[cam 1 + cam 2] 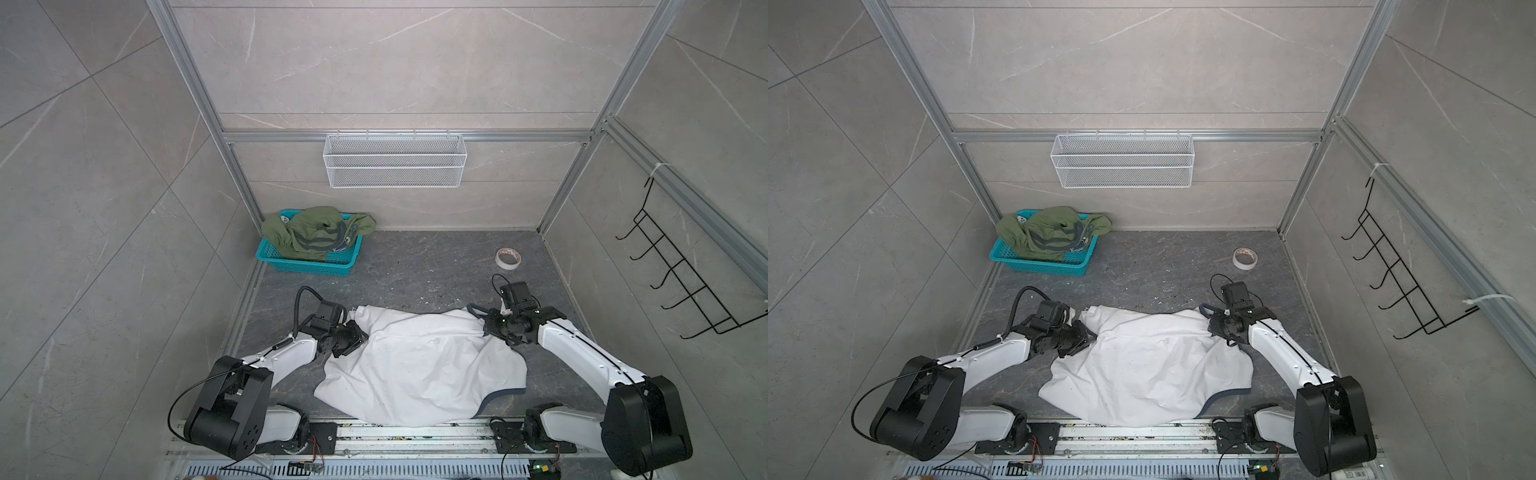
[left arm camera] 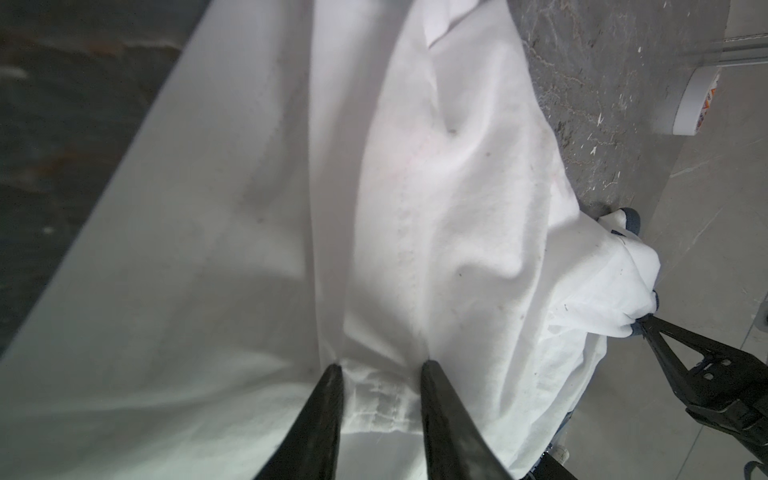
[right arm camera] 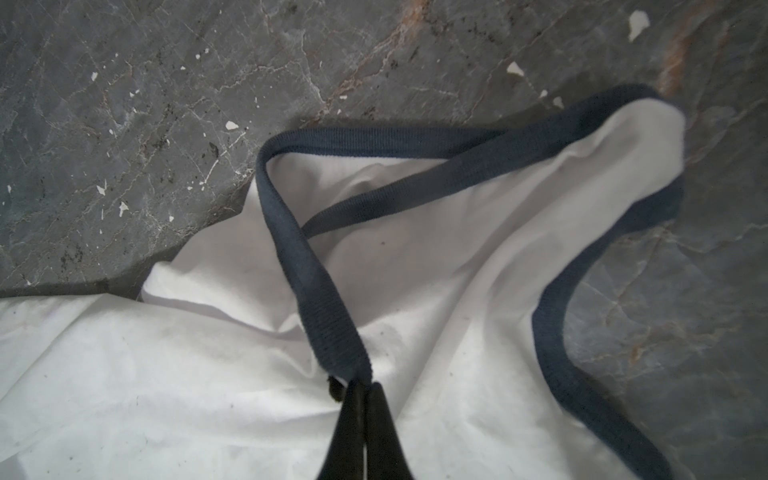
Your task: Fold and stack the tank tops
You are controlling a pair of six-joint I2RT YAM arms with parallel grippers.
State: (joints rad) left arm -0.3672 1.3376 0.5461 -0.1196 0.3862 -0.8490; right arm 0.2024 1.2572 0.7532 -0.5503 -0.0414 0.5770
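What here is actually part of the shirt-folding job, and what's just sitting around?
Part of the job: white tank top, pinched at its navy strap by the right gripper, left gripper at its hem; olive green tank top, heaped in the teal basket.
Just lying about: tape roll; white wire basket on the wall; black hook rack.

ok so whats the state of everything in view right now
white tank top, unfolded, crumpled on the table
olive tank top, bunched in the teal basket
tape roll, lying flat, apart from everything
wire basket, hung on the back wall, looks empty
left tool, parted astride the white tank top's hem
right tool, shut on its navy trim
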